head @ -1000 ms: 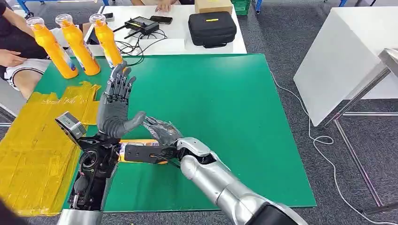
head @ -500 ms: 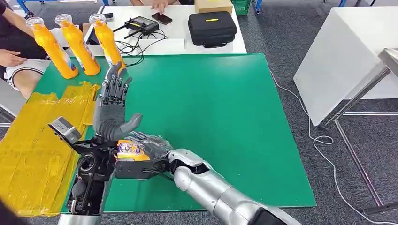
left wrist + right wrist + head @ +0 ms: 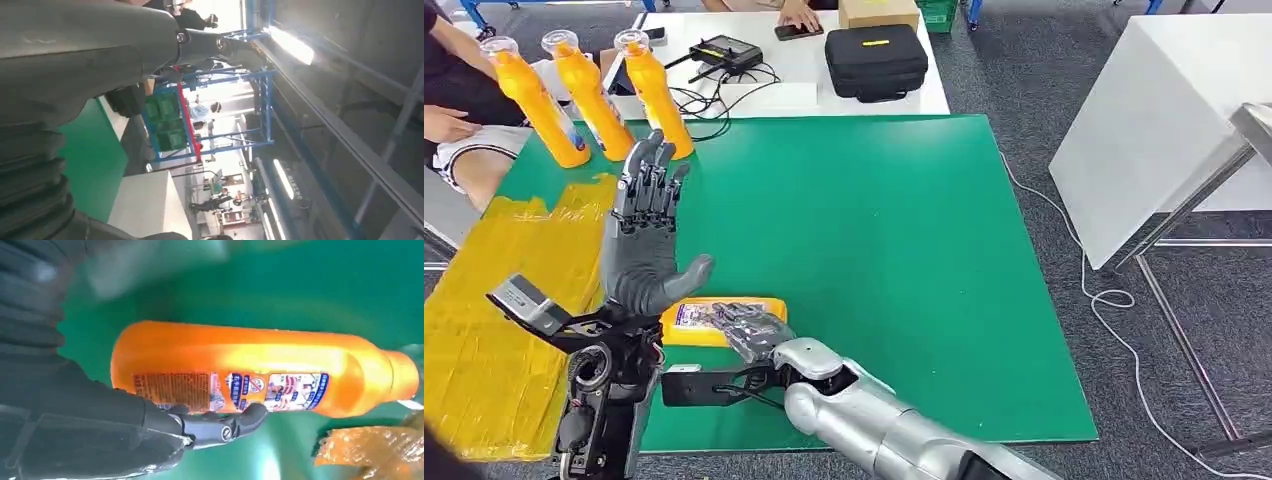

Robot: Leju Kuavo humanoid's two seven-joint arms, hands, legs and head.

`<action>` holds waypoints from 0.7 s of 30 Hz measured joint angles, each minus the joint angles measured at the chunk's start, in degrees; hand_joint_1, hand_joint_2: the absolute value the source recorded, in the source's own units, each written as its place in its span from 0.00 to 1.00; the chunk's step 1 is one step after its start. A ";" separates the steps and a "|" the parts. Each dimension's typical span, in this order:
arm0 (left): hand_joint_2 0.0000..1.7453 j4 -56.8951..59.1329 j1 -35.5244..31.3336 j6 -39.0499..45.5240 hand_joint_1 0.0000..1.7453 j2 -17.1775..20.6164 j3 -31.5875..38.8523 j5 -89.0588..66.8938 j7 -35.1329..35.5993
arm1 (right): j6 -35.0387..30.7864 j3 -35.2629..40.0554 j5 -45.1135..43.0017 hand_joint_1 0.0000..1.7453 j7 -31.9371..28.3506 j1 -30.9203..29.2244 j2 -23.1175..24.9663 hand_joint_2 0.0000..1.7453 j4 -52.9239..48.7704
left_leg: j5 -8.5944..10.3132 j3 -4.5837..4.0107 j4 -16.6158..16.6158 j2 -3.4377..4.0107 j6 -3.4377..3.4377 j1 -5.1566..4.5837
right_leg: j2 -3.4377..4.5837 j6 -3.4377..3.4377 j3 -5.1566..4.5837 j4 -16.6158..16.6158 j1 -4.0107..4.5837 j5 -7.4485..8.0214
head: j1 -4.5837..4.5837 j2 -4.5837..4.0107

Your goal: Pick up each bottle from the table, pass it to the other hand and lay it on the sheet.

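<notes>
An orange bottle [image 3: 696, 318] lies sideways low over the green mat [image 3: 874, 250], its cap end toward the yellow sheet [image 3: 484, 330]. My right hand [image 3: 749, 328] is open at its body. The right wrist view has the bottle [image 3: 260, 365] sharp against a blurred mat, with dark fingers [image 3: 220, 427] at its label and a corner of the sheet [image 3: 375, 455] near the neck. My left hand [image 3: 646, 235] is raised just beside the bottle, fingers spread and pointing away from me, thumb out, holding nothing. Its grey cover [image 3: 60, 75] fills much of the left wrist view.
Three more orange bottles [image 3: 594, 100] stand upright at the mat's far left corner. A person [image 3: 444, 100] sits beyond them. The white table behind carries a black case [image 3: 876, 60] and a controller [image 3: 724, 50]. Another white table [image 3: 1154, 130] stands to the right.
My right hand has come down at the bottle. The left hand, still spread, has shifted left toward the sheet.
</notes>
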 measured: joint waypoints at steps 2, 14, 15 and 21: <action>1.00 -0.96 0.19 0.13 0.00 -0.09 -0.13 0.02 0.28 | 0.33 1.12 1.03 0.00 1.86 -0.20 0.00 1.00 0.42 | 0.00 0.00 0.00 -0.06 0.00 0.00 | -0.01 0.00 0.01 0.00 0.00 0.00 | 0.07 0.00; 1.00 -4.70 1.85 0.81 0.00 -0.06 -0.17 -0.26 1.29 | -0.37 4.44 5.94 0.00 7.43 -1.11 0.02 1.00 2.36 | 0.00 0.03 0.00 -0.05 0.00 -0.01 | -0.02 0.00 0.05 -0.01 -0.01 0.00 | 0.02 0.00; 1.00 -4.72 1.85 0.81 0.00 -0.06 -0.17 -0.35 1.31 | -0.39 4.52 6.05 0.00 7.52 -1.11 -0.02 1.00 2.47 | 0.00 0.03 0.00 -0.05 0.00 -0.01 | -0.02 0.00 0.06 -0.01 -0.01 0.00 | 0.02 0.00; 1.00 -4.72 1.86 0.98 0.00 -0.06 -0.90 -1.05 1.90 | -0.98 4.81 7.08 0.00 8.35 -1.11 -0.31 1.00 2.82 | 0.00 0.05 0.00 -0.04 0.00 -0.01 | -0.02 0.00 0.06 -0.01 0.00 0.00 | 0.02 0.00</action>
